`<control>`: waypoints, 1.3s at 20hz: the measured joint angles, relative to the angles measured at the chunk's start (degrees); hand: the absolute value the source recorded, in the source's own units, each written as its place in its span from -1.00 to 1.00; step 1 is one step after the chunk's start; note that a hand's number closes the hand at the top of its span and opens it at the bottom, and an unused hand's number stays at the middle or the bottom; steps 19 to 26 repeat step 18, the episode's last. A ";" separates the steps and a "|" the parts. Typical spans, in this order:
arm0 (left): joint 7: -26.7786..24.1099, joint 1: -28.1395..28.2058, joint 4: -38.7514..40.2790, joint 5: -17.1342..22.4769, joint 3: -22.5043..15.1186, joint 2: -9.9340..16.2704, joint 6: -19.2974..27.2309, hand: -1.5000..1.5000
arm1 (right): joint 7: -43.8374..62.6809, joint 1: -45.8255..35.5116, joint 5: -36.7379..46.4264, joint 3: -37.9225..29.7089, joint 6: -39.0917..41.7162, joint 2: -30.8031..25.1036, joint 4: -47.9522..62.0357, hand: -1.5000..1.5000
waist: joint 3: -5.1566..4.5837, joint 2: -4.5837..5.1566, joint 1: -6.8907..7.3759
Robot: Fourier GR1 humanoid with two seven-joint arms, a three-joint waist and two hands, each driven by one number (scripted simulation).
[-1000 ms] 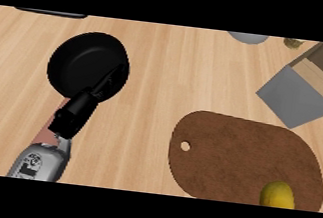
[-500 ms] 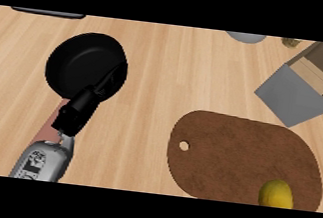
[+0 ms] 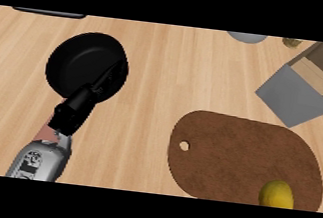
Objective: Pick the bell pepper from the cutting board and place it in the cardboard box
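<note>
The bell pepper (image 3: 276, 194) is held in my right gripper, at the cardboard box (image 3: 308, 85).

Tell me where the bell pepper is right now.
In the head view, the red bell pepper is at the right edge, held in my right gripper at the cardboard box.

Red bell pepper (in right gripper, at the box).

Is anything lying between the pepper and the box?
Nothing visible does. The pepper is off the board, held right at the box at upper right.
</note>
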 measured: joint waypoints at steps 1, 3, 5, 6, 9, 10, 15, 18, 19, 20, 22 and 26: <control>0.03 0.07 0.08 -0.08 -0.08 -0.06 -0.01 0.00 | 0.68 -0.51 0.35 0.25 0.81 0.91 1.61 -1.00 | 0.00 0.04 0.04; -0.88 0.18 1.02 -0.35 -0.04 -0.10 0.04 0.00 | 0.95 -1.64 1.15 0.69 2.57 1.96 4.79 -1.00 | 0.01 0.13 0.04; -0.90 -0.09 1.37 -0.63 -0.20 -0.43 0.23 0.00 | 0.75 -2.65 2.12 0.99 3.02 2.90 7.68 -1.00 | -0.17 0.05 0.02; -1.43 -0.05 1.75 -0.59 -0.05 -0.23 0.00 0.00 | 0.37 -3.35 2.37 0.88 3.19 3.02 9.23 -1.00 | -0.23 0.08 0.15; -0.95 0.66 0.23 -0.56 -0.48 -0.40 -0.15 0.00 | 0.39 -4.83 1.40 -0.34 4.44 4.49 12.29 -1.00 | -0.28 0.04 0.31; -0.85 0.25 0.37 -0.54 -0.33 -0.32 -0.22 0.00 | 0.63 -5.40 0.46 -1.17 5.17 5.04 13.14 -1.00 | -0.24 0.09 0.31; -0.96 0.28 0.37 -0.83 -0.61 -1.01 0.32 0.00 | 2.31 -6.85 -7.33 -8.15 9.24 5.64 17.50 -1.00 | 0.02 0.38 0.36; -0.76 -0.06 0.41 -0.57 -0.46 -0.93 0.01 0.00 | 4.81 -7.90 -11.94 -12.17 12.99 4.85 19.92 -1.00 | 0.15 0.60 0.50; -0.76 -0.06 0.41 -0.57 -0.46 -0.93 0.01 0.00 | 4.81 -7.90 -11.94 -12.17 12.99 4.85 19.92 -1.00 | 0.15 0.60 0.50; -0.76 -0.06 0.41 -0.57 -0.46 -0.93 0.01 0.00 | 4.81 -7.90 -11.94 -12.17 12.99 4.85 19.92 -1.00 | 0.15 0.60 0.50; -0.76 -0.06 0.41 -0.57 -0.46 -0.93 0.01 0.00 | 4.81 -7.90 -11.94 -12.17 12.99 4.85 19.92 -1.00 | 0.15 0.60 0.50; -0.76 -0.06 0.41 -0.57 -0.46 -0.93 0.01 0.00 | 4.81 -7.90 -11.94 -12.17 12.99 4.85 19.92 -1.00 | 0.15 0.60 0.50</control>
